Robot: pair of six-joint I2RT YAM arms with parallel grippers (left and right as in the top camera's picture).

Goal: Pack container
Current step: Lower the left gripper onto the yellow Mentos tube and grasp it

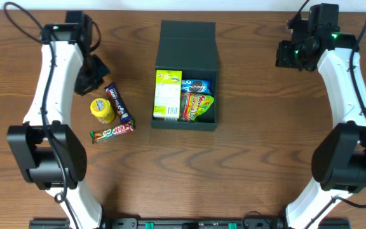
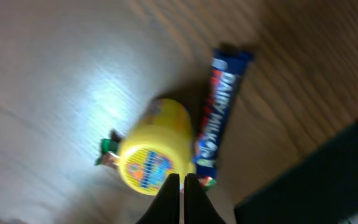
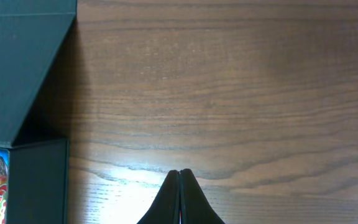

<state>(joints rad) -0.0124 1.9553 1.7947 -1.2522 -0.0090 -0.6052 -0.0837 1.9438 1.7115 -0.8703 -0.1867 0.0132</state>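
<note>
The dark teal container (image 1: 206, 122) stands mid-table with its flap lid (image 1: 187, 46) open toward the back. Inside lie a yellow-green packet (image 1: 168, 94), a blue cookie packet (image 1: 196, 84) and a colourful snack packet (image 1: 197, 105). Left of it on the table are a yellow tub (image 1: 101, 109), a blue chocolate bar (image 1: 119, 103) and a red-green bar (image 1: 113, 131). My left gripper (image 1: 88, 81) is shut and empty, just behind the tub (image 2: 155, 146) and blue bar (image 2: 220, 109). My right gripper (image 1: 286, 54) is shut and empty, right of the lid (image 3: 17, 56).
The wooden table (image 1: 265, 146) stretches bare to the right of the container and along the front. The container's right wall shows in the right wrist view (image 3: 37, 180). Both arm bases sit at the front corners.
</note>
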